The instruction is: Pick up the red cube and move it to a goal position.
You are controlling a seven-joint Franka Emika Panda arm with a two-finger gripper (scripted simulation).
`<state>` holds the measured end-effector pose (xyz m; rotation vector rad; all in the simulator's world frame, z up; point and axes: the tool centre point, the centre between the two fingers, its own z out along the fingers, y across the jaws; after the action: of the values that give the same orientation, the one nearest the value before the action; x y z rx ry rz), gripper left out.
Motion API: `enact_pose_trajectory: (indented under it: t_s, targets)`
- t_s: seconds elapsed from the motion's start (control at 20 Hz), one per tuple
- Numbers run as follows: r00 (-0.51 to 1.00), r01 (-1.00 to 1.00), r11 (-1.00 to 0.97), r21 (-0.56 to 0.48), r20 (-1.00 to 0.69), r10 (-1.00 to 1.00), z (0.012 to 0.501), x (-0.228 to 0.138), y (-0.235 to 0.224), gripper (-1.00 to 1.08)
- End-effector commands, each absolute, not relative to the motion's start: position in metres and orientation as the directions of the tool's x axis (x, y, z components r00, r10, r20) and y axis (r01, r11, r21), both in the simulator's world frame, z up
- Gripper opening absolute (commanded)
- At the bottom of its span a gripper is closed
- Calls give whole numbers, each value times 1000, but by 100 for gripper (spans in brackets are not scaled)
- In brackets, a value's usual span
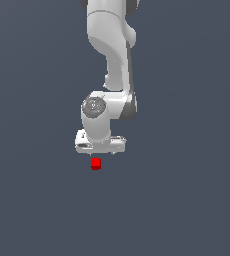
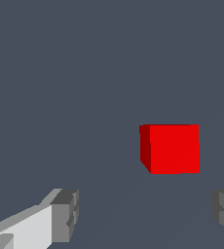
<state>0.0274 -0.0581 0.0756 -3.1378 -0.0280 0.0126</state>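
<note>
The red cube point(image 1: 95, 163) is a tiny bright red block on the dark grey floor, just below the white gripper bar in the exterior view. In the wrist view the cube point(image 2: 171, 148) lies beyond the fingertips, a little to one side of the middle of the gap. My gripper point(image 1: 101, 151) hangs over the floor with its jaws wide apart and nothing between them. Its grey fingertips point(image 2: 65, 214) show at the edge of the wrist view, clear of the cube.
The white arm point(image 1: 112, 60) rises from the gripper toward the top of the exterior view. The dark grey floor point(image 1: 187, 200) spreads all around with no other object in sight.
</note>
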Motion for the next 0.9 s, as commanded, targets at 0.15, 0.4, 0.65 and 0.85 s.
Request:
enact_pose_trajectory:
  t_s: [0.15,0.4,0.65,0.85]
  targets:
    - [1000,28,-1000,-1,-3,28,43,41,-76,100]
    - [999,32,-999,0,-1,32,26,49,-86,100]
    - [999,34,-999,0,0,34,20,53,-89,100]
    - [999,34,-999,0,0,34,20,53,-89,-100]
